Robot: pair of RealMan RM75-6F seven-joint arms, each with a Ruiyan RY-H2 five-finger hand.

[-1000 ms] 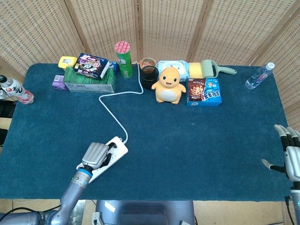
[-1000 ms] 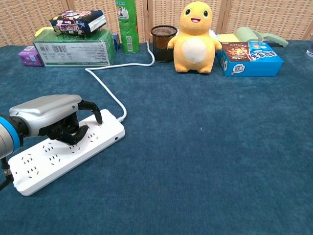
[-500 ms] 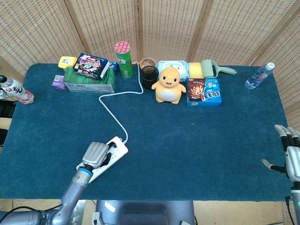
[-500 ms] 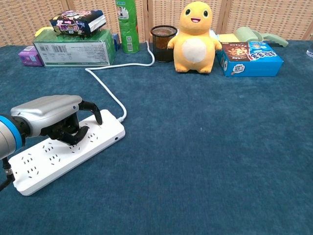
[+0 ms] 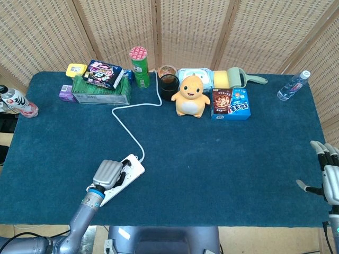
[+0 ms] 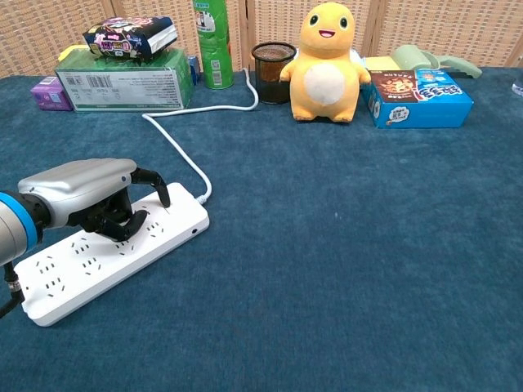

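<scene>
A: What is the left robot hand (image 6: pixel 86 200) doing?

B: It lies over the white power strip (image 6: pixel 114 249), near the front left of the blue surface (image 6: pixel 343 269). Its fingers (image 6: pixel 131 224) are curled down onto the strip's top face, and the forefinger reaches toward the end where the cord comes out. It looks like a touch on the strip, not a grip, though the chest view does not show whether any finger reaches under the strip's edge.

A: Is the strip lifted?

B: No. It lies flat on the surface, set at an angle. I judge that contact is made but no grasp is formed, and any lifting or moving is not yet done.

A: Where does the cord go?

B: The white cord (image 5: pixel 127 123) runs from the strip's far end in a loose curve toward the back row, ending beside a dark mesh cup (image 6: pixel 273 72).

A: And the other hand?

B: The right robot hand (image 5: pixel 329 174) sits at the far right edge of the surface, well apart from the strip. Its fingers are spread and it holds nothing.

A: What else is there?

B: Along the back edge are a green box (image 6: pixel 122 79) with a snack packet (image 6: pixel 131 34) on top, a green tube can (image 6: pixel 212 41), a yellow plush toy (image 6: pixel 328 64) and a blue biscuit box (image 6: pixel 417 96). A water bottle (image 5: pixel 292 85) stands at the far right.
</scene>
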